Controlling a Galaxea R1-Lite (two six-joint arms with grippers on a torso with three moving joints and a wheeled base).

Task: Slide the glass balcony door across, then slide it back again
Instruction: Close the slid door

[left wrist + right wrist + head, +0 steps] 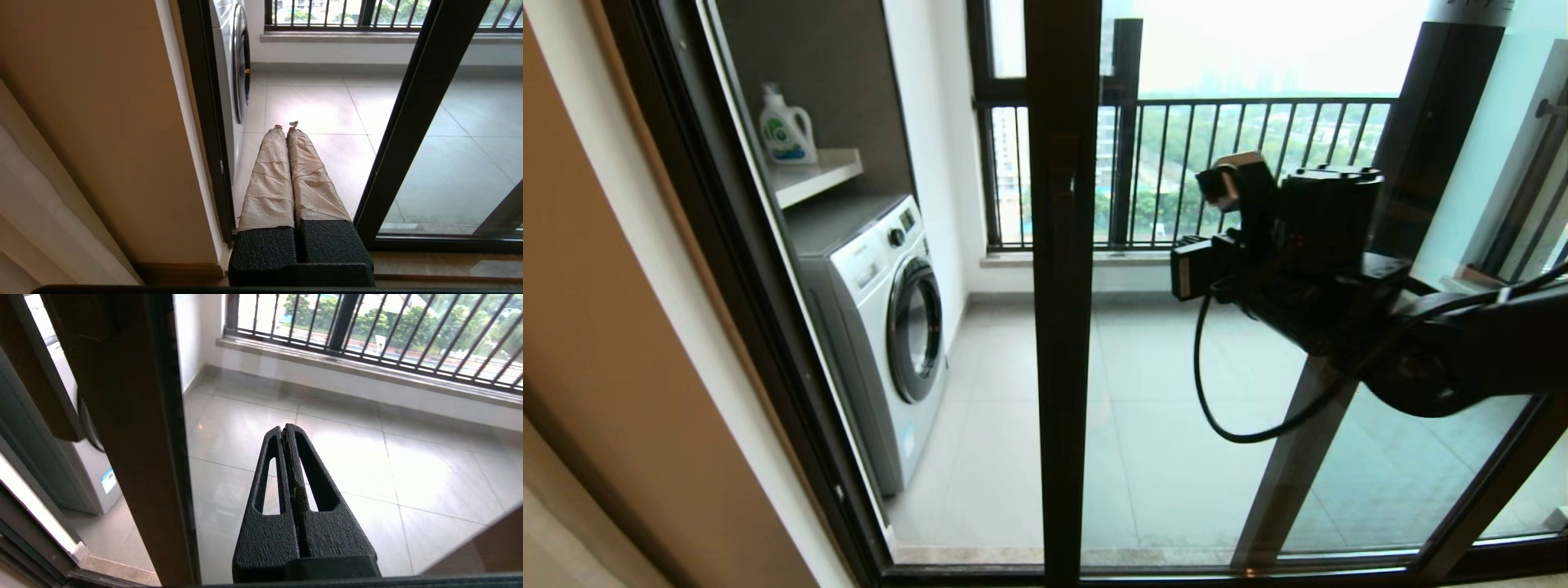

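Note:
The glass balcony door (pixel 1217 425) has its dark handle-side upright (pixel 1062 327) at the middle of the head view. A gap lies between that upright and the left jamb (pixel 768 327). My right gripper (pixel 1180 278) hovers at mid height just right of the upright, in front of the pane, shut and holding nothing. The right wrist view shows its black fingers (pixel 286 430) closed before the glass, with the upright (pixel 135 437) beside them and a dark bar handle (pixel 57 388) farther over. My left gripper (pixel 286 127), with tape-wrapped fingers, is shut well above the floor and points into the gap beside the upright (pixel 408 134).
A white washing machine (pixel 882 327) stands on the balcony at the left under a shelf with a detergent bottle (pixel 786 131). A window with black railing bars (pixel 1258 163) closes the far side. A tan wall (pixel 621 367) flanks the jamb. A second dark-framed panel (pixel 1437 122) stands at the right.

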